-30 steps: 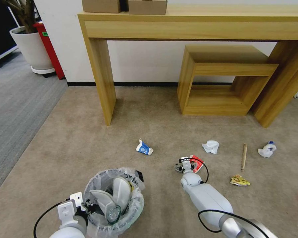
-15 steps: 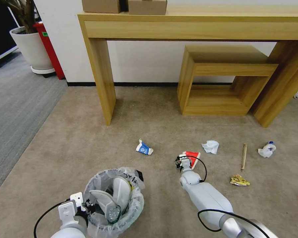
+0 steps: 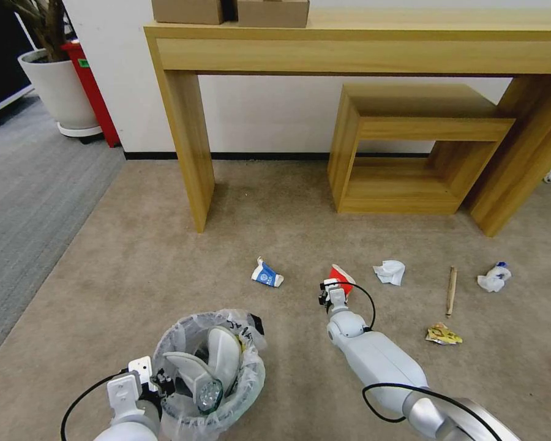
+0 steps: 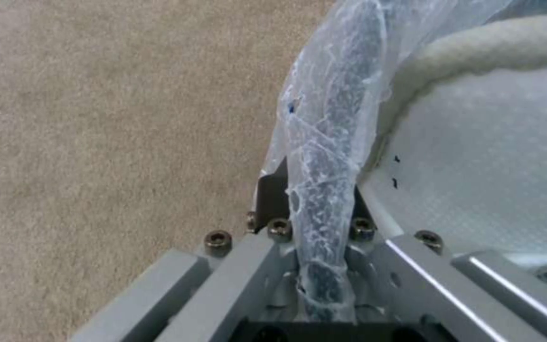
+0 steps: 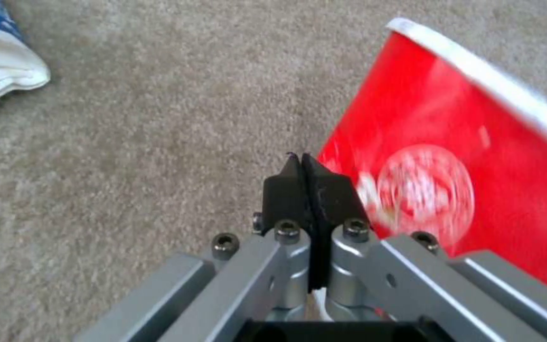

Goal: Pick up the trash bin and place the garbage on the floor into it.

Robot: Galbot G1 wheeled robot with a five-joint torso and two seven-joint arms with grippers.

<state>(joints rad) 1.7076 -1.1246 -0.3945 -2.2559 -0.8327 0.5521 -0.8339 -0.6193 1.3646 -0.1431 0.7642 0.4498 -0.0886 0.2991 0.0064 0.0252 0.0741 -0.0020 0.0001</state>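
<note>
**Now the red cup is still on the floor**

Here the right gripper point(image 3: 332, 293) is shut beside the red paper cup point(image 3: 340, 275), its black pads pressed together with nothing between them, as the right wrist view shows point(image 5: 451, 190). The cup looks tilted, its white rim uppermost, and seems to be on the carpet, though I cannot be sure of that. The left gripper point(image 3: 159, 384) is clamped on the lined rim of the trash bin point(image 3: 251, 373), the plastic bag point(image 4: 324, 156) pinched between its pads, at the robot's near left. Two white slippers point(image 3: 217, 358) and a small clear bottle point(image 3: 207, 392) already stand inside.

So the step in hand is getting hold of the cup. The next move calls for opening the gripper and closing it on the cup before swinging it left over the bin's mouth; the slippers crowd the opening, so the drop wants the free side. Also on the floor: the blue-white carton point(image 3: 266, 274), a white tissue wad point(image 3: 390, 271), the wooden stick point(image 3: 451, 290), a yellow wrapper point(image 3: 442, 334), another wad point(image 3: 493, 277).
</note>
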